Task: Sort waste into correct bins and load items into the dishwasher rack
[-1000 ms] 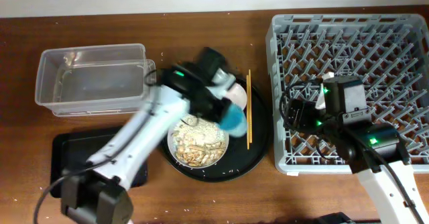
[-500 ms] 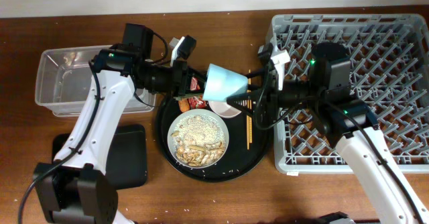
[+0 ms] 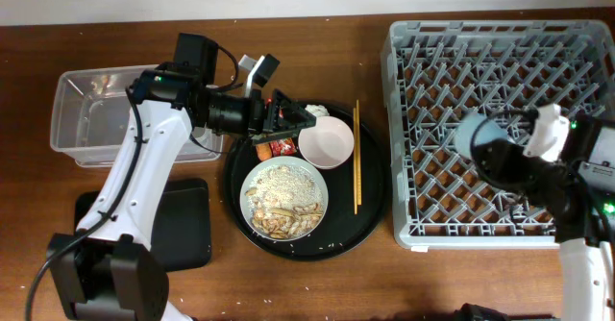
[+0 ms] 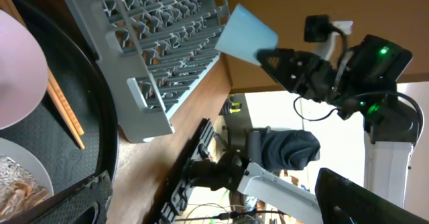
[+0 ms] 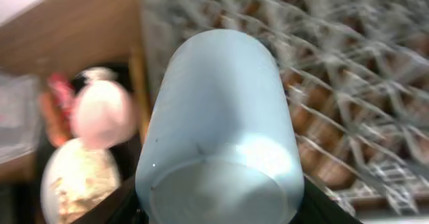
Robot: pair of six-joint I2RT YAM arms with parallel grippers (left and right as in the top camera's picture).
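Note:
My right gripper [image 3: 492, 151] is shut on the light-blue cup [image 3: 476, 132], which it holds on its side above the dishwasher rack [image 3: 500, 52]. The cup [image 5: 221, 117] fills the right wrist view, a dark finger on each side of it. My left gripper [image 3: 291, 119] stands open and holds nothing, just above the red wrapper [image 3: 280, 148] on the round black tray [image 3: 375, 220]. An orange carrot piece [image 3: 261, 152] lies beside the wrapper. On the same tray lie the white bowl [image 3: 327, 141], the plate [image 3: 284, 198] of rice and scraps, the chopsticks [image 3: 356, 158] and a white tissue [image 3: 315, 111].
The clear tub [image 3: 125, 114] stands at the left, partly under my left arm. The shallow black tray [image 3: 187, 230] lies in front of it. The rack takes up the right side, and its near-left wall [image 4: 144, 96] shows in the left wrist view.
The cup passed from my left gripper to the right one. The left gripper opened. The right arm carried the cup rightward from above the round tray to above the rack.

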